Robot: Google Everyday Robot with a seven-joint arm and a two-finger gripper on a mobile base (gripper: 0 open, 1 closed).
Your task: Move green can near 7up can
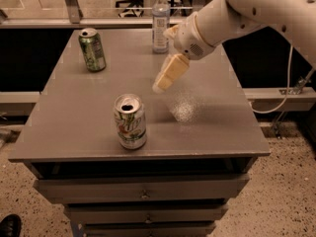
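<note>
Item, green can: upright at the far left corner of the table, open top showing, nothing touching it. Item, 7up can: upright near the front edge, left of centre, well apart from the green can, with a wide stretch of bare table between the two. Item, hand: hangs above the middle of the table on the white arm reaching in from the right, pointing down and to the left, carrying nothing that I can see; it is set wide open. It is nearer the water bottle at the far edge than either can. Status of the job, as I judge it: nothing done yet. Outstanding: reach the green can, grasp it, carry it toward the front, and set it down beside the 7up can.
</note>
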